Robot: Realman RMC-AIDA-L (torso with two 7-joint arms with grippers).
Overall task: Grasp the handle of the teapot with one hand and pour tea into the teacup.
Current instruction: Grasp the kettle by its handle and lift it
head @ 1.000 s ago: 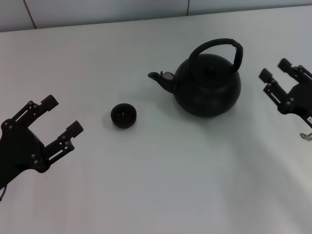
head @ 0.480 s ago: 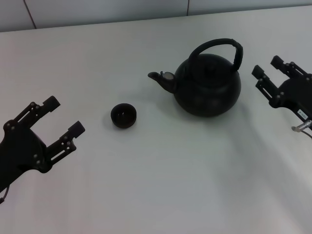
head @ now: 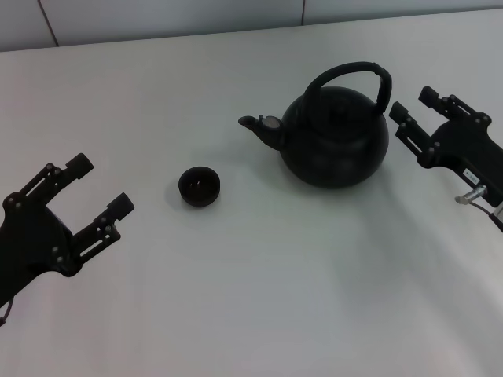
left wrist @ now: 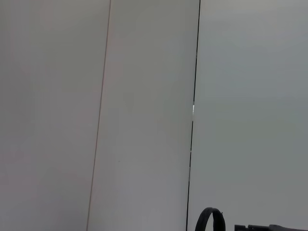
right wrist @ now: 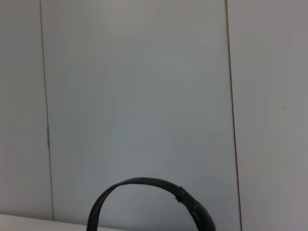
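The round matte-black teapot [head: 336, 135] stands on the white table with its short spout [head: 259, 128] pointing towards the left arm's side. Its arched black handle [head: 351, 75] rises over the top, thicker on the side nearest my right gripper; it also shows in the right wrist view [right wrist: 154, 197] and the left wrist view [left wrist: 210, 221]. The tiny black teacup [head: 199, 186] sits to the left of the spout. My right gripper [head: 413, 107] is open, empty, just right of the teapot. My left gripper [head: 100, 186] is open, empty, left of the teacup.
The white table [head: 251, 298] spreads all round the teapot and teacup. A pale panelled wall [right wrist: 134, 86] stands behind the table's far edge.
My right gripper has moved left and a little farther back, closing in on the teapot's handle side. The left arm, teapot and teacup have stayed put.
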